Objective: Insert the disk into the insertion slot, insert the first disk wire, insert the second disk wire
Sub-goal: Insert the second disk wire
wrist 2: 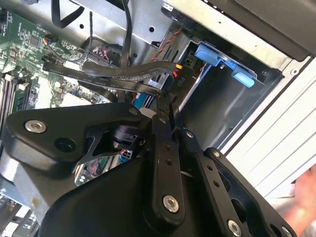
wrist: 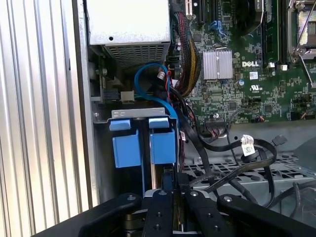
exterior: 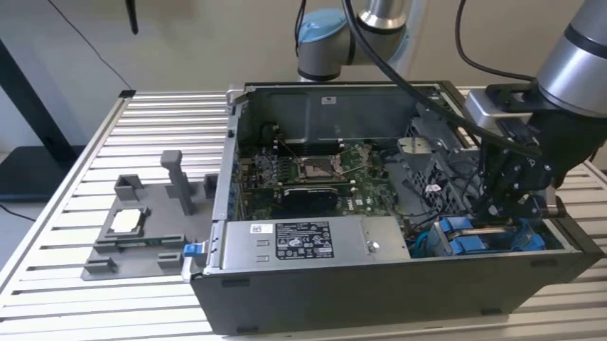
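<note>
**A:** Where was your gripper then?

**B:** My gripper (exterior: 510,213) was down inside the case (exterior: 379,298), at the corner on the exterior view's right, just above the blue carrier tabs (exterior: 470,238). In the first wrist view my fingers (wrist: 170,197) were drawn together, nearly touching, right at the edge of the bay.

**A:** Holding anything?

**B:** I couldn't say for certain. In the second wrist view the fingers (wrist 2: 165,113) met close at a black connector (wrist 2: 175,74) on a flat dark cable (wrist 2: 118,74), and they looked pinched on it, but the contact itself was hidden behind my own linkage.

**A:** And the disk?

**B:** Its blue carrier (wrist: 145,145) sat in the slot (wrist: 103,116), the grey metal bay next to the case wall. Two blue tabs stood side by side, with a blue cable (wrist: 148,71) looping above them toward the power supply (wrist: 128,24). I couldn't see the drive's label face.

**A:** What else was around?

**B:** The motherboard (exterior: 313,177) lay in the case's middle, loose black wires (wrist: 232,163) trailed beside the bay, and a grey fixture (exterior: 142,227) stood on the slatted table (exterior: 85,177), well apart on the exterior view's left.
</note>
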Controlling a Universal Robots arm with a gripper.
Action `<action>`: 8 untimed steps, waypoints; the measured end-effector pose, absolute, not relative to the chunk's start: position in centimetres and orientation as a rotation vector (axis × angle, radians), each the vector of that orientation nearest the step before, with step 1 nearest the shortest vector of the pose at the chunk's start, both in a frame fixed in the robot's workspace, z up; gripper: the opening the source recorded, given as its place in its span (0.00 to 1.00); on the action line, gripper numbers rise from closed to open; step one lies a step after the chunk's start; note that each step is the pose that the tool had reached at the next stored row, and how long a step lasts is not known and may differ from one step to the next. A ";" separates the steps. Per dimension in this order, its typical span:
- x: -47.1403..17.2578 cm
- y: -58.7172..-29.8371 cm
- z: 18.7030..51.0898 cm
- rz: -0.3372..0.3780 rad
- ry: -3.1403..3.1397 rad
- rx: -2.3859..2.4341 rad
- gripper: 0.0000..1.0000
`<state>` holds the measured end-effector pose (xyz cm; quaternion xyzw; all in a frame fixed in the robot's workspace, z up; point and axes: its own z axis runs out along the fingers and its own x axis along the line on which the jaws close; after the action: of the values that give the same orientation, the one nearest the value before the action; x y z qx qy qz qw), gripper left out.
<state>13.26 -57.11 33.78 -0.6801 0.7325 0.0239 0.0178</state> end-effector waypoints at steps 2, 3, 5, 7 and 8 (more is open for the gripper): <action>13.3 -57.1 33.8 0.074 2.276 -2.113 0.16; 13.3 -57.1 33.8 0.074 2.276 -2.113 0.16; 13.3 -57.1 33.8 0.074 2.276 -2.112 0.16; 13.3 -57.1 33.8 0.074 2.275 -2.112 0.16; 13.3 -57.1 33.8 0.074 2.275 -2.112 0.17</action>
<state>13.26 -57.12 33.75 -0.6801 0.7325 0.0239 0.0180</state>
